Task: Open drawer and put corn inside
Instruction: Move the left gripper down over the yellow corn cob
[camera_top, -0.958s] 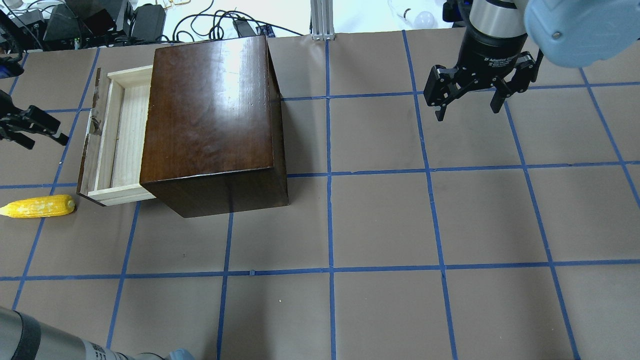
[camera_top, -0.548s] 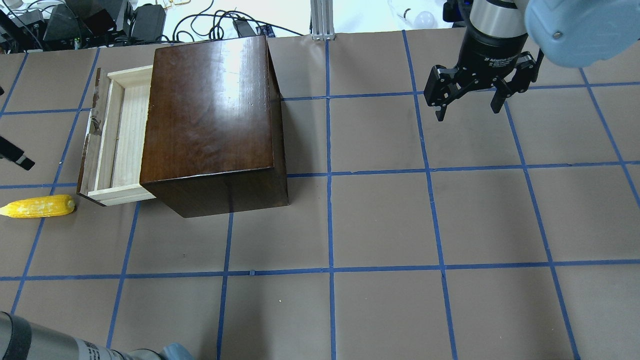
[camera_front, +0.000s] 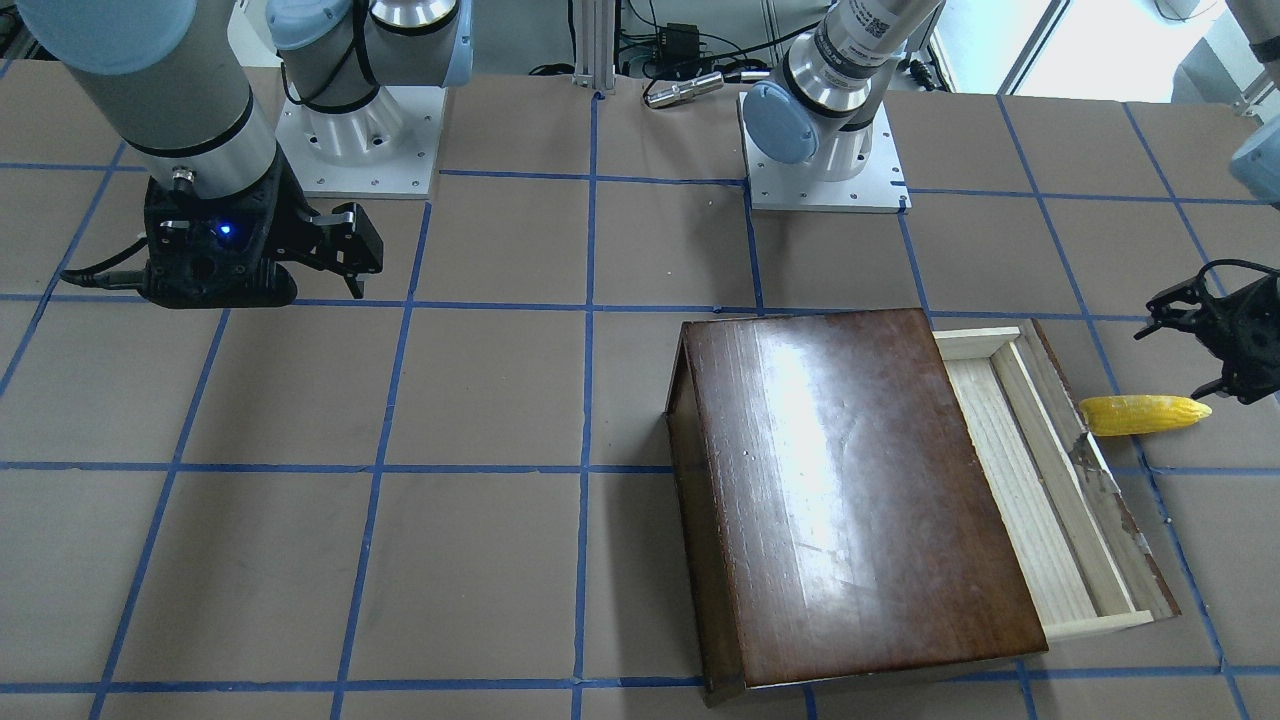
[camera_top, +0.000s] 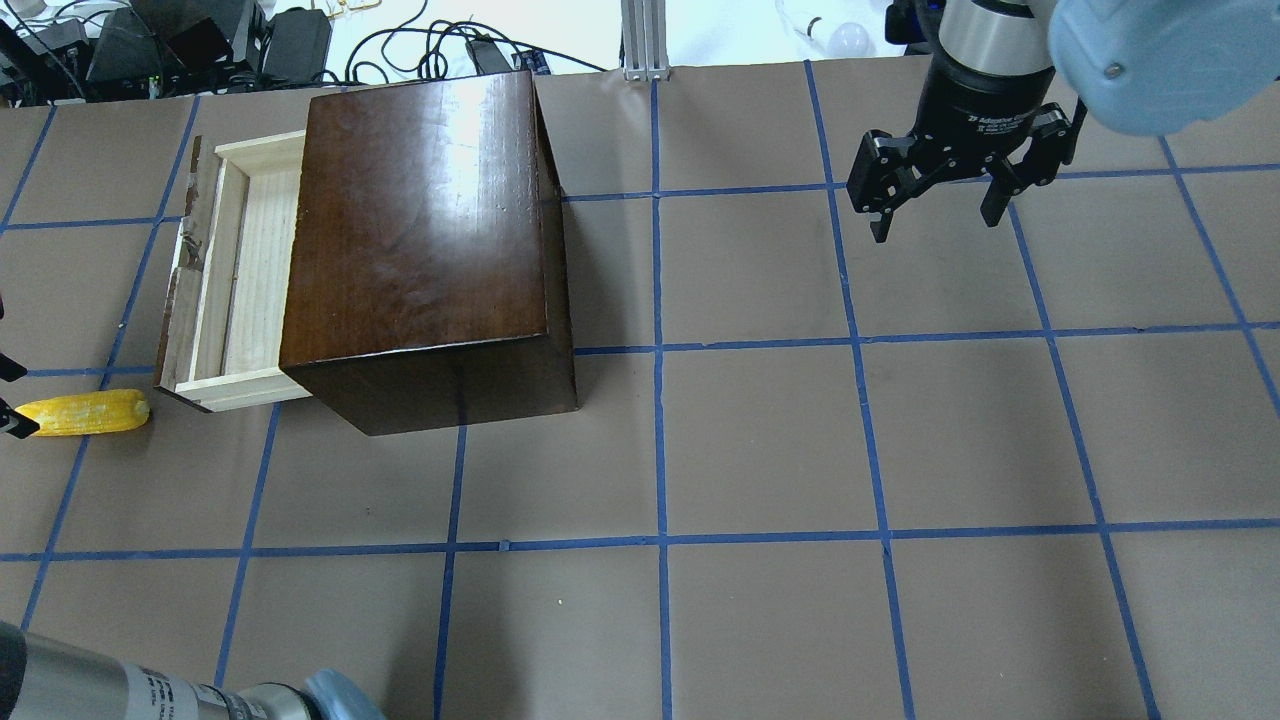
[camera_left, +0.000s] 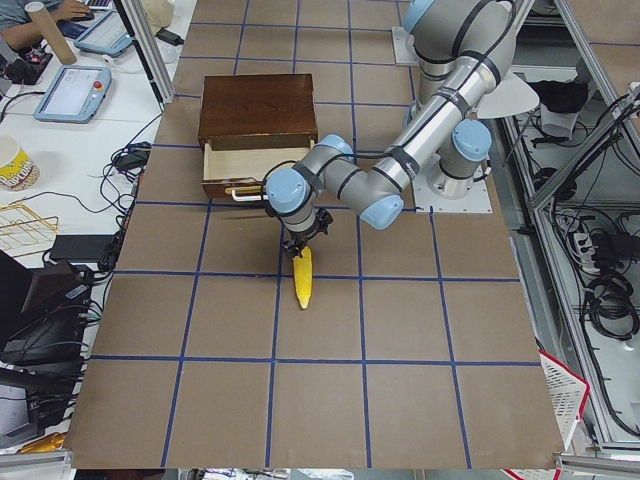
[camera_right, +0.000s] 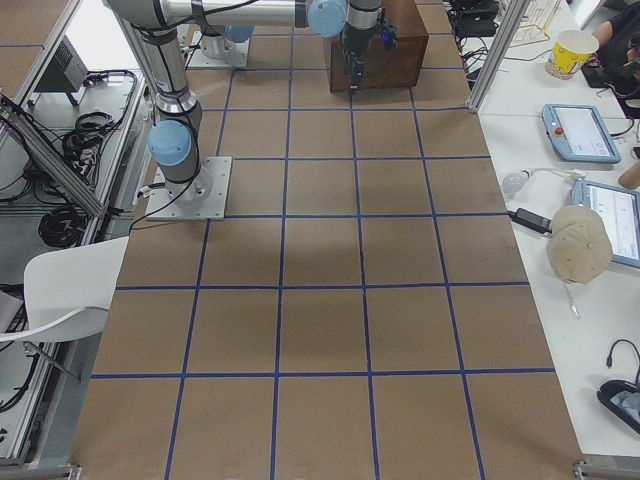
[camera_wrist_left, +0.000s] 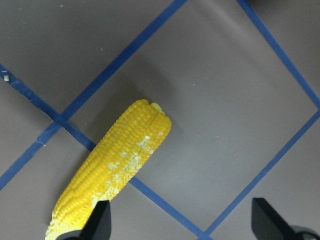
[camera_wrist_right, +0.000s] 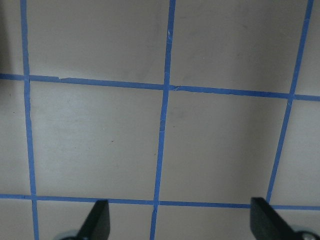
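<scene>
The yellow corn (camera_top: 85, 412) lies on the table just off the near corner of the drawer's front; it also shows in the front view (camera_front: 1140, 413) and the left wrist view (camera_wrist_left: 115, 175). The drawer (camera_top: 225, 270) of pale wood stands pulled out of the dark-brown box (camera_top: 420, 230) and is empty. My left gripper (camera_front: 1215, 345) is open and hovers over the corn's pointed end, touching nothing. In the left wrist view one of its fingertips (camera_wrist_left: 100, 222) overlaps that end. My right gripper (camera_top: 935, 225) is open and empty, far off at the back right.
The table is brown paper with a blue tape grid. Cables and gear (camera_top: 150, 45) lie beyond the far edge behind the box. Both arm bases (camera_front: 820, 150) stand at the robot's side.
My left gripper has moved from beside the drawer's front toward the near side, to over the corn's pointed end. Corn, drawer and right arm have not moved.
</scene>
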